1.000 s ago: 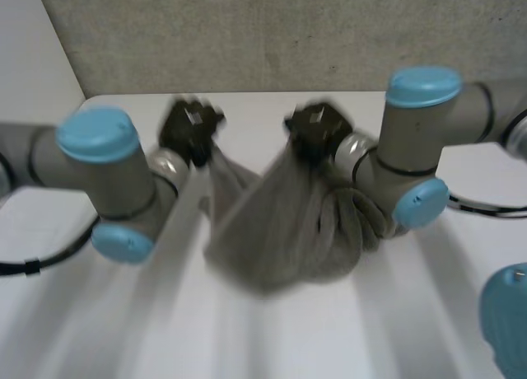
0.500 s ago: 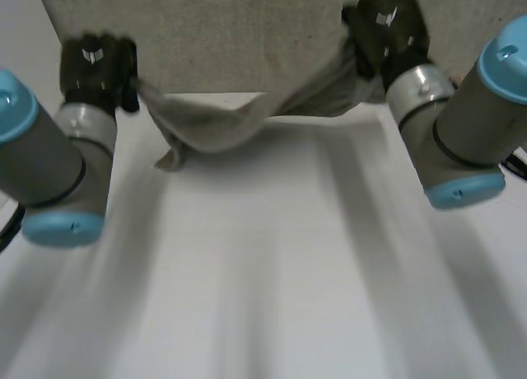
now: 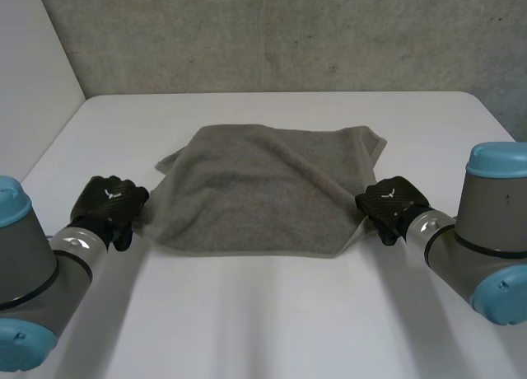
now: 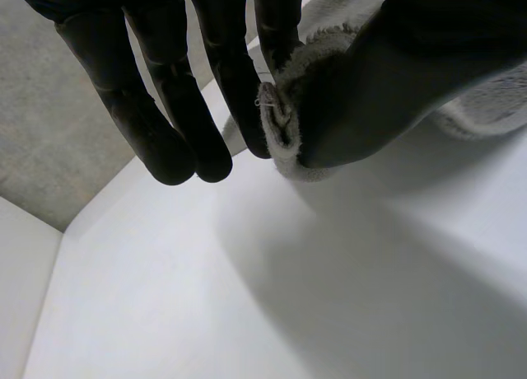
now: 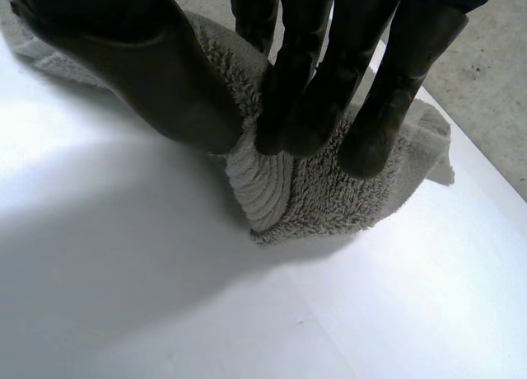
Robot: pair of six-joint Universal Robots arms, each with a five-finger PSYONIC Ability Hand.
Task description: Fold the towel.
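A grey towel [image 3: 259, 194] lies spread on the white table [image 3: 272, 313], roughly square, with a diagonal ridge across it. My left hand [image 3: 109, 204] is at the towel's near left corner. Its thumb and one finger pinch that corner [image 4: 284, 132] in the left wrist view, where the hand [image 4: 206, 82] reaches down. My right hand [image 3: 389, 203] is at the near right corner. In the right wrist view its thumb and fingers [image 5: 313, 91] pinch the bunched towel corner [image 5: 272, 189] just above the table.
A grey wall [image 3: 272, 33] stands behind the table's far edge. A white side panel [image 3: 29, 74] rises at the far left. Bare table lies in front of the towel, between my arms.
Both hands swung the hanging, bunched towel up and outward, then came down and toward me. The towel now lies spread flat, with each hand still pinching a near corner.
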